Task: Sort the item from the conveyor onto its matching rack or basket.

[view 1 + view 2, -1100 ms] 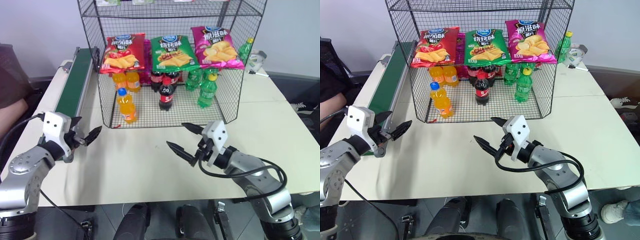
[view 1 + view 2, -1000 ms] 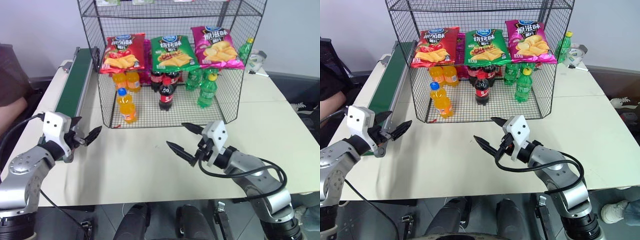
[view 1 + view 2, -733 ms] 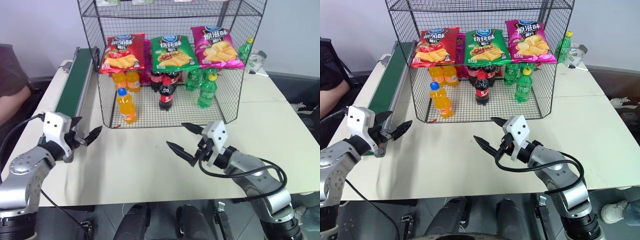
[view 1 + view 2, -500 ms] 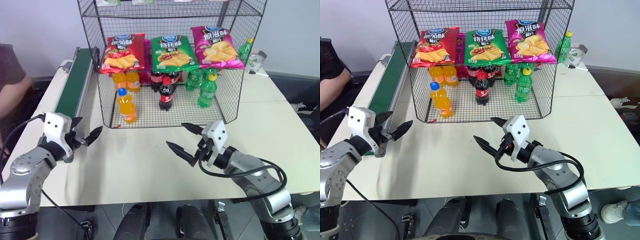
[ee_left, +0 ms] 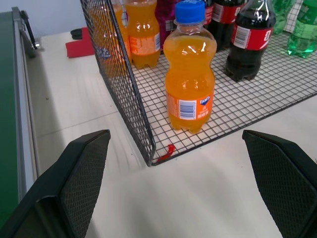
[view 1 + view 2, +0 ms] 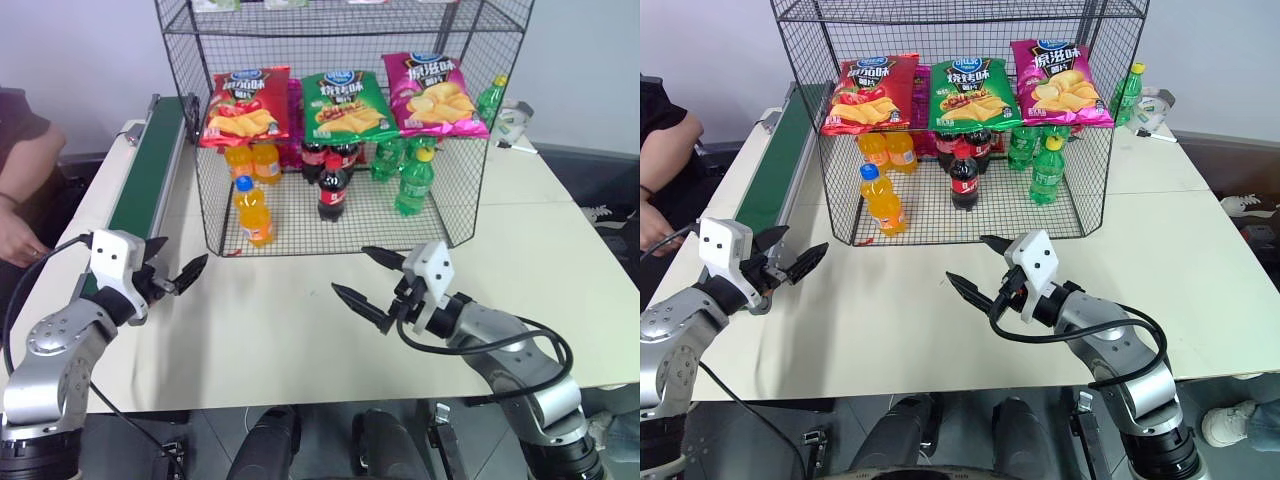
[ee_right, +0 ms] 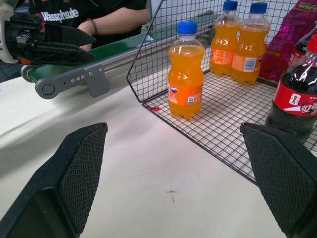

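Orange soda bottle (image 6: 253,211) upright inside the rack (image 6: 455,215), ahead of both spread, empty grippers, left gripper (image 6: 172,266) beside the conveyor (image 6: 145,170), right gripper (image 6: 369,279) over the table (image 6: 270,330)

The item (image 6: 253,211) is being kept upright in the rack (image 6: 340,215), at its near-left corner; the conveyor (image 6: 148,168) is being run left of it.

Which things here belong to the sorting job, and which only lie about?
Belongs to the job:
orange soda bottle, standing in the rack
conveyor
rack

Just there:
cola bottle
green soda bottles
crisp bags
person's hand
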Tool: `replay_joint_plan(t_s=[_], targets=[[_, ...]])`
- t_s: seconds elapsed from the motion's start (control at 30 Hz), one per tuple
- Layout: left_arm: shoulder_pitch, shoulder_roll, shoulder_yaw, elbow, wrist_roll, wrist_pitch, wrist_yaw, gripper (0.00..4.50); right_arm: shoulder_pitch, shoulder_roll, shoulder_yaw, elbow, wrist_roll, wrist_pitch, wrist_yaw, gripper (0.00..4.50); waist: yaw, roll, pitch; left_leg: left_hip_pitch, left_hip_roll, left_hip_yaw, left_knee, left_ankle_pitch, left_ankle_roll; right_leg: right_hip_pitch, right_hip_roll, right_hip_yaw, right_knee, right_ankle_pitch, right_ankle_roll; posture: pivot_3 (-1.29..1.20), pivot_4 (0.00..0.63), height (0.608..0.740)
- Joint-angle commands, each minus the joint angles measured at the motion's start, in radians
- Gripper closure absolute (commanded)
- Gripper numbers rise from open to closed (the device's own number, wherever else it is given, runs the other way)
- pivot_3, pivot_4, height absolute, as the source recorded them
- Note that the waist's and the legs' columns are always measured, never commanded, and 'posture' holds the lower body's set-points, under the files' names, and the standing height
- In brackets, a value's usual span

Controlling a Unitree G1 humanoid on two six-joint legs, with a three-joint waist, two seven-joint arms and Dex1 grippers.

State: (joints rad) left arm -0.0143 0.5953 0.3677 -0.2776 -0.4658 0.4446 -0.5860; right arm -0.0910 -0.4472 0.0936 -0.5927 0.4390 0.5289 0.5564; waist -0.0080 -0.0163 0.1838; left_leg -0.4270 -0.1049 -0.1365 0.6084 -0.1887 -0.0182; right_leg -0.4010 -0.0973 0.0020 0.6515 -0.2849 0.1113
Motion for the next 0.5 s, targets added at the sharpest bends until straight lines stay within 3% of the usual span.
replay_joint_plan(t_s=[0.03, 0.5], targets=[[-0.018, 0.000, 0.006, -0.009, 0.006, -0.024, 0.011, 0.05, -0.008, 0.013, -0.007, -0.019, 0.011, -0.025, 0.003, 0.00, 0.000, 0.000, 0.000, 0.000, 0.000, 0.000, 0.000, 0.000, 0.000, 0.000, 0.000, 0.000, 0.000, 0.000, 0.000, 0.00, 0.150, 0.740], [0.006, -0.033, 0.042, -0.020, 0.026, -0.053, 0.089, 0.05, -0.013, 0.014, 0.002, -0.015, 0.018, -0.023, 0.030, 0.00, 0.000, 0.000, 0.000, 0.000, 0.000, 0.000, 0.000, 0.000, 0.000, 0.000, 0.000, 0.000, 0.000, 0.000, 0.000, 0.00, 0.150, 0.740]])
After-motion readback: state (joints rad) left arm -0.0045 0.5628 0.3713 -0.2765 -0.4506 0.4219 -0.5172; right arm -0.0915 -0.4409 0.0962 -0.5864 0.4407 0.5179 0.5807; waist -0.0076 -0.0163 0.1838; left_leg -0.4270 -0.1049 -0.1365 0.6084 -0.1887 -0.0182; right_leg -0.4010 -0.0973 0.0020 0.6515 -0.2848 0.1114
